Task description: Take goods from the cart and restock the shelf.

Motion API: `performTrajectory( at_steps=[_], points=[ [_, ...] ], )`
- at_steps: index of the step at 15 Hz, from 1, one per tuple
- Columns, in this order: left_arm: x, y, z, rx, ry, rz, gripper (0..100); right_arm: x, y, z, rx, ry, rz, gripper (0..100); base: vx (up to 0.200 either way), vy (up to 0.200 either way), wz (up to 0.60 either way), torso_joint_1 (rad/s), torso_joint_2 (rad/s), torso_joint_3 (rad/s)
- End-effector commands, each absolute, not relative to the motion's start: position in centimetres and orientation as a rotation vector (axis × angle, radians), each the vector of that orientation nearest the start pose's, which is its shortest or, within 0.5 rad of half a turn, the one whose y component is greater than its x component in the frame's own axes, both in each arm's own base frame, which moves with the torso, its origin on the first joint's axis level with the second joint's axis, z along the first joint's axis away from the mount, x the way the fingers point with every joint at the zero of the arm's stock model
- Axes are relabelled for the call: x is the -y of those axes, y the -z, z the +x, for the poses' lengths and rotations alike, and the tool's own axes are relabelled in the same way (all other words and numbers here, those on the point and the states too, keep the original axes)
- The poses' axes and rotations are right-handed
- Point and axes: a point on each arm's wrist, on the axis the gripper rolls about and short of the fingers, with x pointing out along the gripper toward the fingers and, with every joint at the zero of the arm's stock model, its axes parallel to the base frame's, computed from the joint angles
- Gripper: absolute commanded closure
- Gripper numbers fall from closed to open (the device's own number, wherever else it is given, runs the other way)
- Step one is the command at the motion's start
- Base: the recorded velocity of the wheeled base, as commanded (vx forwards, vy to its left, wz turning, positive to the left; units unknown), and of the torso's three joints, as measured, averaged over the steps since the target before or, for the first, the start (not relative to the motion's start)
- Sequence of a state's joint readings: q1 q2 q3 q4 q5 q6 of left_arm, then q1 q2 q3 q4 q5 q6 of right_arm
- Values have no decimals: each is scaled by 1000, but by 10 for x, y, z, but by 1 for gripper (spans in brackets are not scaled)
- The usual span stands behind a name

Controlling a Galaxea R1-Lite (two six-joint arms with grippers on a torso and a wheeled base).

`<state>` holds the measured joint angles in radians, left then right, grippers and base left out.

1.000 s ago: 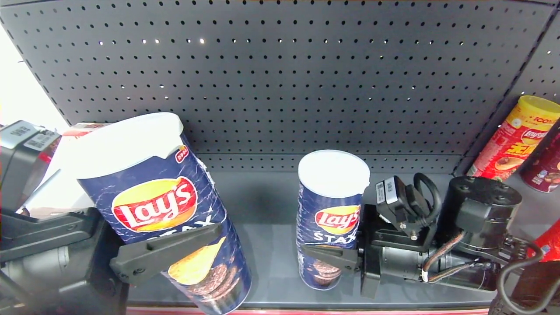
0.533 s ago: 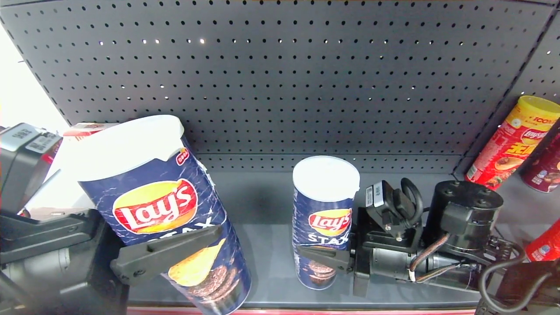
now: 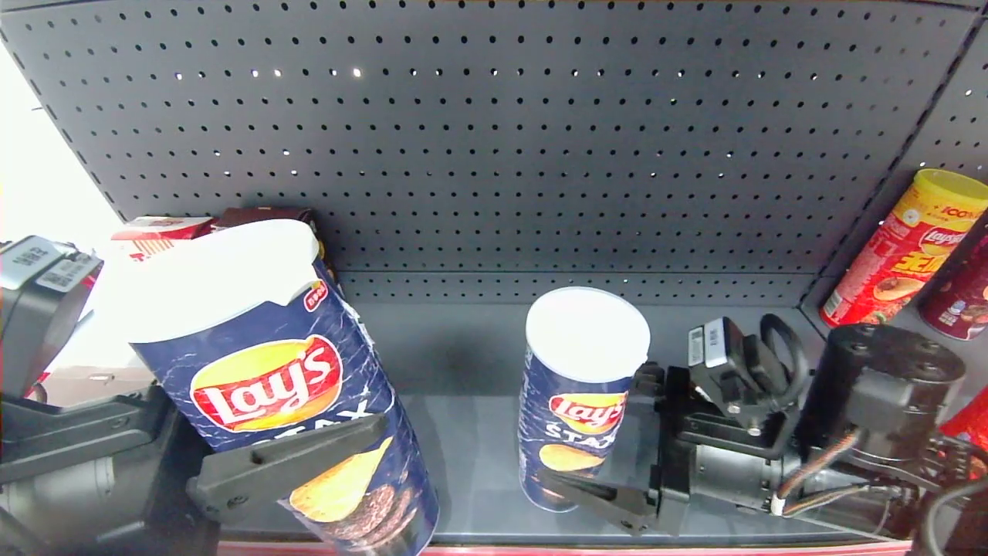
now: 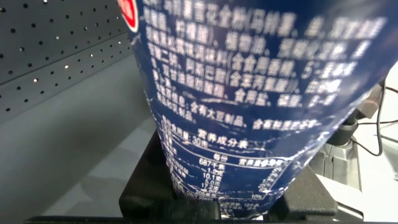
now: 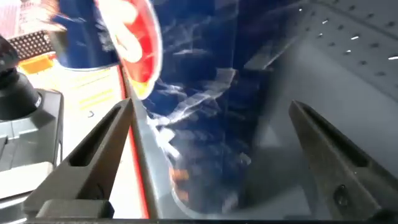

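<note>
Left tool [image 3: 324, 432] clamped low on tilted chip can [image 3: 270, 363], right tool [image 3: 590, 428] spread around upright chip can [image 3: 579, 386] on shelf [image 3: 463, 363]; likely light, stiff, slick tubes, so grip mid-body.

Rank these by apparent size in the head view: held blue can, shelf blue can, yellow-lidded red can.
1. held blue can, but it is nearest the camera.
2. shelf blue can.
3. yellow-lidded red can.

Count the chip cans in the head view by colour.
Blue: 2, the held blue can and the standing blue can
Red with yellow lid: 1, the red can
Maroon: 1, the maroon can, partly cut off
Total: 4 clear cans
</note>
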<state>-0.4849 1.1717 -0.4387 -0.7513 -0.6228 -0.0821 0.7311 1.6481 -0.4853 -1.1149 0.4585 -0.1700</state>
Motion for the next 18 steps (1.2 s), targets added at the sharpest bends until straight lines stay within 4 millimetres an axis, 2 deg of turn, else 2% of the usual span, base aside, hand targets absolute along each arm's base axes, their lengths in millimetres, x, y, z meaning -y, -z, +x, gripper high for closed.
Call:
performTrajectory(
  at_steps=[1,2,6,9,10,11,15,16,18],
  points=[
    [86,-218,136,-20,1108,-72,100,-156,-180,161,118,-1154,-148,0,0,0,0,0,0,0],
    [86,-218,136,-20,1108,-72,100,-137,-181,142,125,-1103,-143,0,0,0,0,0,0,0],
    [86,-218,136,-18,1108,-70,100,-81,-176,109,165,-924,-139,0,0,0,0,0,0,0],
    [86,-218,136,-17,1108,-66,100,-46,-154,79,142,-777,-143,0,0,0,0,0,0,0],
    [86,-218,136,-17,1108,-64,100,-36,-153,69,138,-718,-125,0,0,0,0,0,0,0],
    [87,-217,136,-20,1109,-62,100,-25,-150,49,135,-666,-78,0,0,0,0,0,0,0],
    [85,-215,132,-20,1114,-62,100,-4,-109,-10,51,-510,-60,0,0,0,0,0,0,0],
    [85,-215,131,-18,1115,-62,100,-3,-102,-17,44,-490,-58,0,0,0,0,0,0,0],
    [85,-210,129,-34,1123,-61,100,-1,-86,-16,3,-351,-52,0,0,0,0,0,0,0]
  ],
)
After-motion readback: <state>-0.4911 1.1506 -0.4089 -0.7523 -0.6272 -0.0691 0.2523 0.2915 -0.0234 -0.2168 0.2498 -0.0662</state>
